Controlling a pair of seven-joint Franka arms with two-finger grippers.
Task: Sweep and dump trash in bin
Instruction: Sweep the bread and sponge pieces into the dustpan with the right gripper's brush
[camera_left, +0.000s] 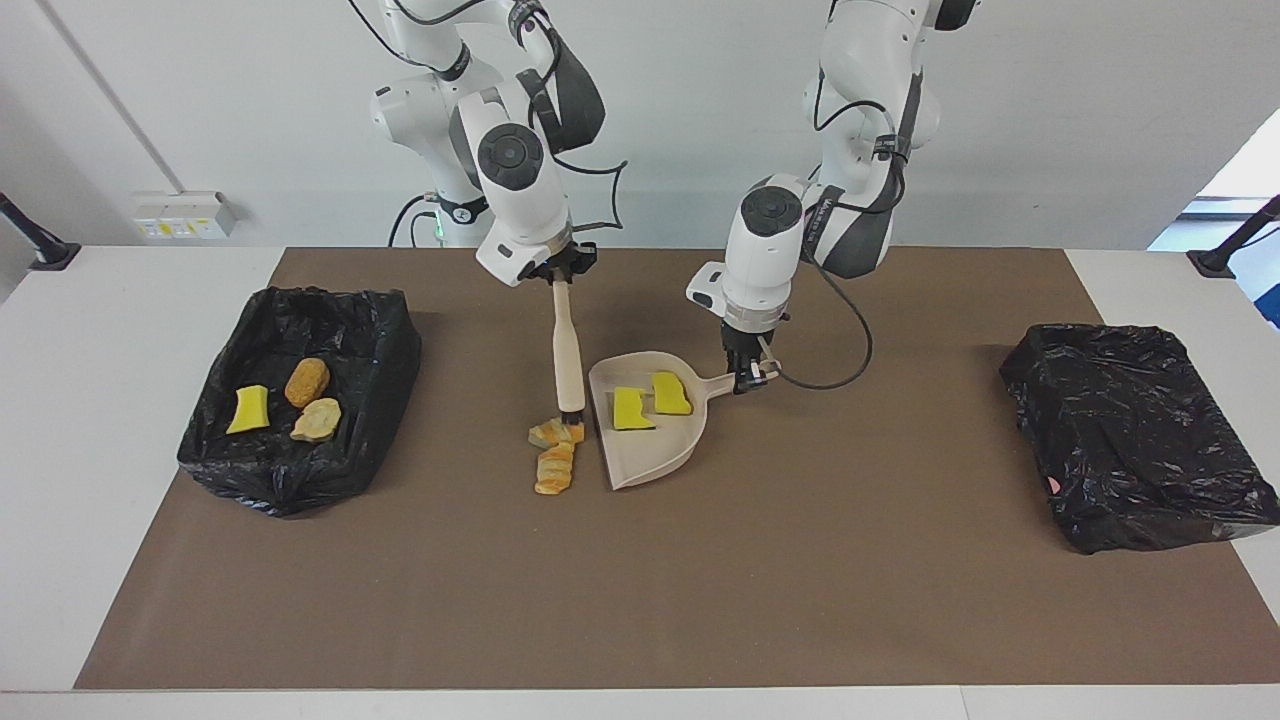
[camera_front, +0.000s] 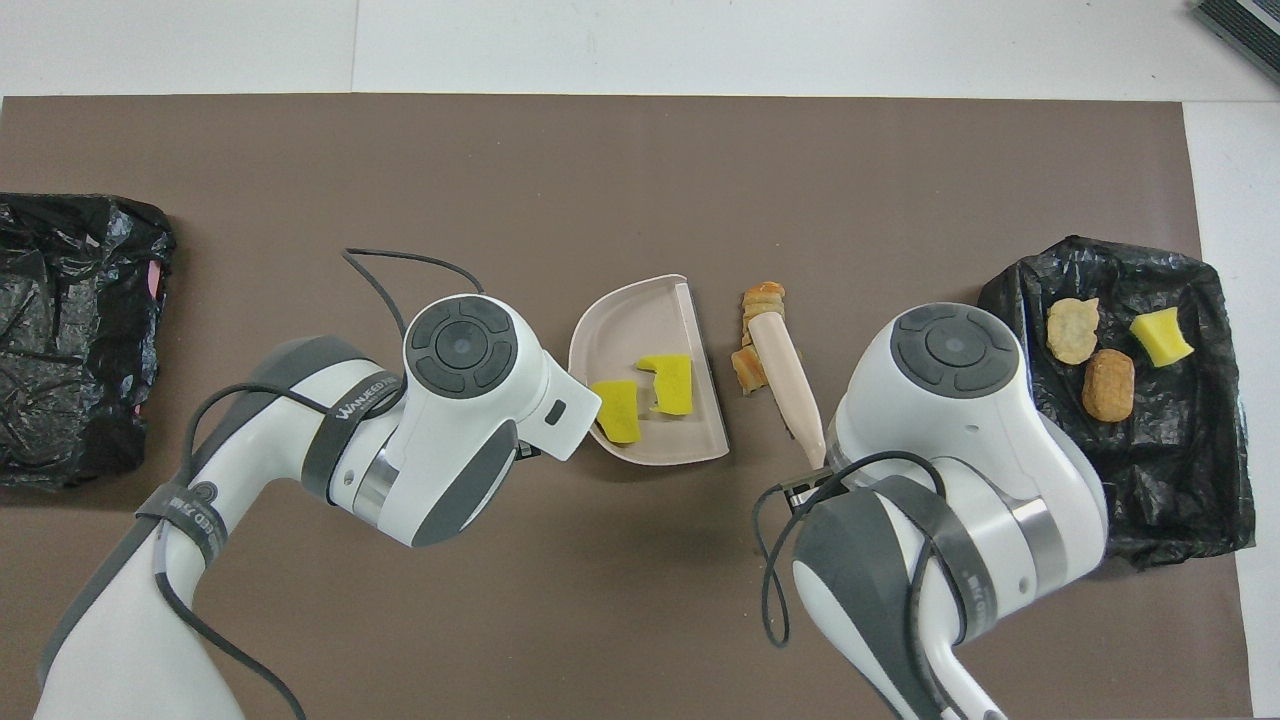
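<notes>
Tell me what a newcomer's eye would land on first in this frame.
Mid-table, two bright yellow sponge bits lie in the beige dustpan, whose handle the left gripper holds. Beside its mouth, the right gripper holds the brush upright, bristles on two striped bread pieces. Three more pieces sit in the black-lined bin at the right arm's end.
</notes>
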